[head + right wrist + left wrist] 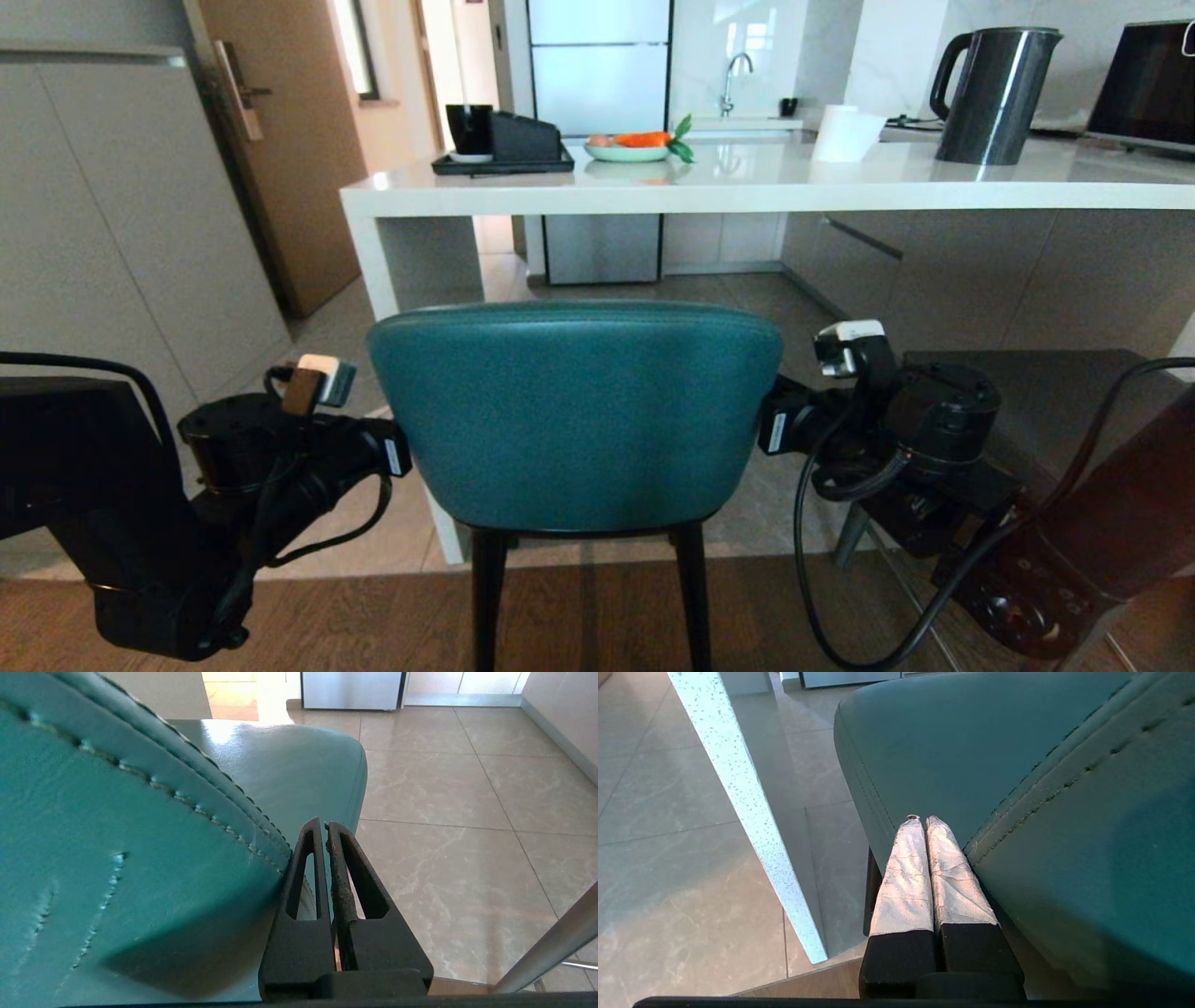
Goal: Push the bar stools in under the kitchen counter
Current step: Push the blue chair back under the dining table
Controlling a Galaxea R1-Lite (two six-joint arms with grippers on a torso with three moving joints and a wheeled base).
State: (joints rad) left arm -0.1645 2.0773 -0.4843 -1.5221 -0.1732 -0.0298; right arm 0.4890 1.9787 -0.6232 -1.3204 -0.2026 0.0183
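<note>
- The right gripper (325,826), its black fingers pressed together, is lying against the teal stool's backrest (117,858).
- The seat (299,765) is showing beyond, above the tiled floor (444,812).

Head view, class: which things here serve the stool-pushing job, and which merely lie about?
Job: teal stool, kitchen counter, left gripper, right gripper, both shut beside the stool's backrest.
Lying about: kettle, fruit plate, black tray, paper roll.

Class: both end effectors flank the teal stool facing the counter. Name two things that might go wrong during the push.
1. The shut left end effector and shut right end effector only flank the teal leather curved-back stool, so it may slip or twist.
2. The stool's left side could strike the white counter's panel leg.
</note>
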